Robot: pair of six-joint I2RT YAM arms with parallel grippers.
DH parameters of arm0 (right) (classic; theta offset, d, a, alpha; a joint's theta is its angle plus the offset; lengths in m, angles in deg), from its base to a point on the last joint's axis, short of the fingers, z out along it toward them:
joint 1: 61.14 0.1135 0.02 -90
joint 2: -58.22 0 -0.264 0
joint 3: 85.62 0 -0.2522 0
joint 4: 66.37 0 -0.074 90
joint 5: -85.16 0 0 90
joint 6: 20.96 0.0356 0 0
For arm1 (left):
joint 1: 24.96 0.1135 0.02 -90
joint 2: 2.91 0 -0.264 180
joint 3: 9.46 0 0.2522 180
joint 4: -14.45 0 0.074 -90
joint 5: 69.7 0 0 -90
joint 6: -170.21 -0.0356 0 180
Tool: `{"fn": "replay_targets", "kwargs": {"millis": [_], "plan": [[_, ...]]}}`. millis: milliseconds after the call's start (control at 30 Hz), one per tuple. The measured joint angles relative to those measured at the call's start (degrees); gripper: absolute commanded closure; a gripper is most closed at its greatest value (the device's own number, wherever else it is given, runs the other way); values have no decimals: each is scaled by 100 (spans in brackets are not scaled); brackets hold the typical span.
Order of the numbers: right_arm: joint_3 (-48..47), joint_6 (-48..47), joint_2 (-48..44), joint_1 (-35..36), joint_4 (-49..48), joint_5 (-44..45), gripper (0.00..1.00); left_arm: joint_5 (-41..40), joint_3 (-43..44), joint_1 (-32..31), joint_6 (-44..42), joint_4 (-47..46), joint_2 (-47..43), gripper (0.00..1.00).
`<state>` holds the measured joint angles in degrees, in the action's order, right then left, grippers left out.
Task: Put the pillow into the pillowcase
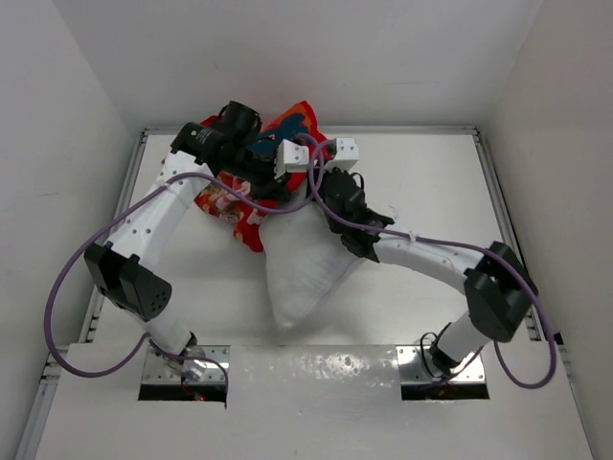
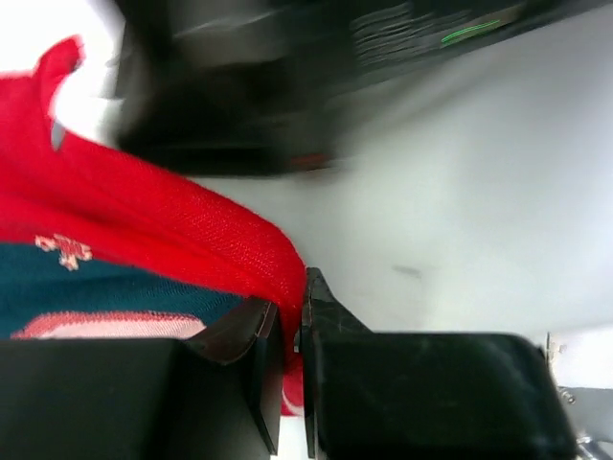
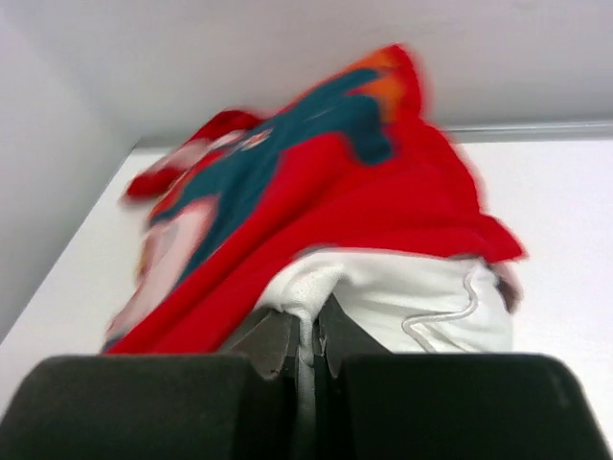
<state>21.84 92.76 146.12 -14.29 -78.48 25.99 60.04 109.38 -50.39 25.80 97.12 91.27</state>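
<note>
While most of the pillow (image 1: pixel 305 273) lies outside the pillowcase (image 1: pixel 228 206), you are working with little margin. From overhead, the pillowcase is bunched at the far edge of the tabletop (image 1: pixel 431 182), left of the middle. The pillow runs from under it across the middle toward the near edge. Your left hand (image 1: pixel 273 172) and right hand (image 1: pixel 333 192) sit just beside each other over the bundle, so a pull with one could knock the other. The left arm's purple cable (image 1: pixel 153 195) loops across where they meet and might snag.

In the left wrist view, the left hand (image 2: pixel 295 335) is clenched on a thin fold of the red pillowcase (image 2: pixel 144 220). So little cloth is pinched that a hard tug would likely slip it free and let the mouth collapse.

In the right wrist view, the right hand (image 3: pixel 308 340) is clamped on a ridge of the white pillow (image 3: pixel 402 297), just under the rim of the red pillowcase (image 3: pixel 335 182). Pushing by that pinch alone may only crumple the stuffing, or shove the whole bundle against the far edge instead of feeding the pillow inside.
</note>
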Motion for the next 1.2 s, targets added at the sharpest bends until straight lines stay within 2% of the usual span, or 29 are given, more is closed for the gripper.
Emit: {"fn": "replay_targets", "kwargs": {"millis": [133,233,300,333,367,400,433,500,567,700,800,833,867,900,967,1067,1100,1167,1200], "plan": [[-503,846,874,-136,-52,1189,100,232,90,-157,-273,116,94,100],[-1259,1786,1602,-323,560,1853,100,24,66,-404,-289,177,214,100],[-1869,2424,1926,-575,1311,2098,100,-50,-44,-396,-323,153,214,100],[-2159,2669,2087,-675,1650,2144,91,-63,-101,-435,-376,76,214,99],[-2343,2848,2190,-756,1932,2111,75,-98,-212,-501,-466,-26,210,94],[-2398,2938,2243,-820,2109,2094,55,-103,-334,-542,-531,-81,192,77],[-2369,2935,2256,-883,2260,2041,15,-81,-485,-527,-544,-175,177,67],[-2028,2581,2175,-992,2216,1729,1,238,-839,-380,-422,-212,127,49],[-1539,2275,2024,-1091,2092,1390,1,426,-1191,-72,-289,-186,107,45],[-686,1633,1381,-1231,1871,656,1,382,-1550,590,208,-538,94,29],[-621,1062,778,-1191,2369,155,2,92,-1941,765,787,-1073,-98,27],[-745,938,562,-1182,2557,57,8,-24,-2022,752,953,-1165,-168,27],[-916,745,424,-1182,2863,-72,28,-177,-2100,737,1104,-1274,-247,29],[-1073,557,317,-1180,3099,-188,36,-302,-2162,732,1207,-1355,-315,30],[-1244,153,48,-1182,3434,-549,40,-608,-2413,710,1349,-1561,-479,30],[-1180,-505,-369,-1141,3904,-981,27,-909,-2885,765,1556,-1685,-634,30],[-1152,-758,-466,-1088,4035,-1034,18,-925,-2986,841,1641,-1685,-634,30],[-1150,-1320,-522,-826,4205,-1025,9,-778,-3101,1150,1884,-1753,-634,30],[-1167,-1598,-505,-629,4264,-1045,1,-680,-3101,1445,2050,-1843,-645,29]]}}
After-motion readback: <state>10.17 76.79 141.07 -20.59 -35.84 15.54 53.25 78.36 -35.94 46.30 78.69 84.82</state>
